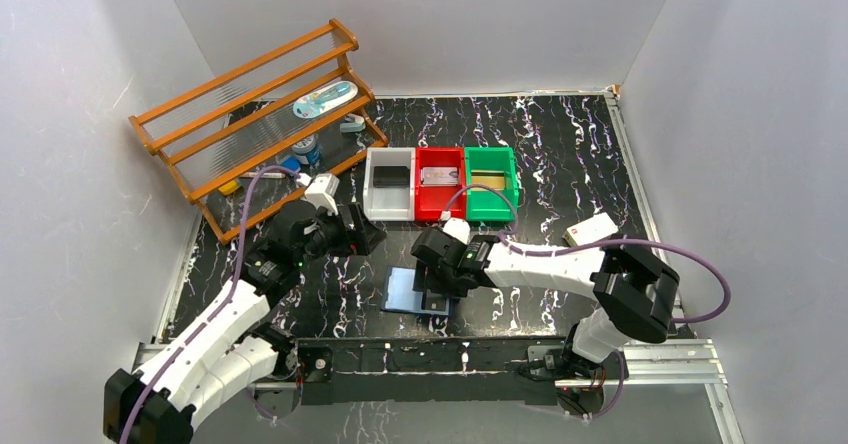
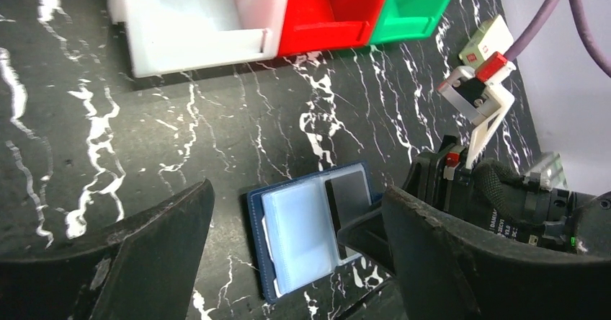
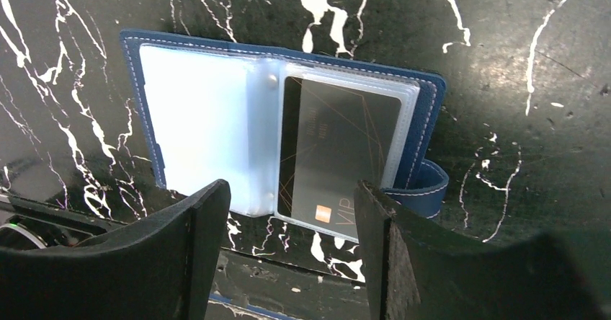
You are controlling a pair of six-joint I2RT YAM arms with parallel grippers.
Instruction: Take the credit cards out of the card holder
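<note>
Where wallet (image 1: 403, 289) lies, marbled tabletop (image 1: 560, 164), white walls (image 1: 420, 24)

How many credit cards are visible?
4: black plastic card in the white bin, silvery-grey card in the red bin, gold card in the green bin, dark card in the open navy holder; more may be hidden.

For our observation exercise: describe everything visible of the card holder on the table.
The card holder is a navy bifold with pale stitching, a closing tab on one edge and cloudy plastic pockets inside. It lies open, flat on the black marbled table. One pocket looks empty; the other holds a dark credit card. The right gripper hangs open above it; contact is unclear.
</note>
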